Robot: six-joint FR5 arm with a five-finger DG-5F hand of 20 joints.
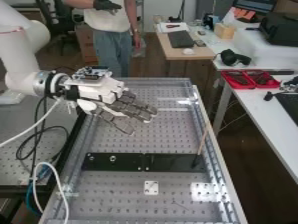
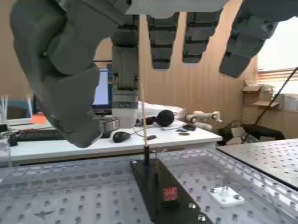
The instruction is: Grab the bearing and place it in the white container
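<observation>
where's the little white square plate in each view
high view: the white square lies low, about mid-width, on the bench just below the black strip
wrist view: the white square lies on the bench beside the black strip
shared landmark: the thin stick standing at one end of the black strip

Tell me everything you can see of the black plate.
The black plate is long, seemingly two sections end to end. It lies flat across the perforated bench, with bolt heads and a red label. A thin rod rises from one end; toward the other sits a small silvery piece. The hand isn't touching it.
</observation>
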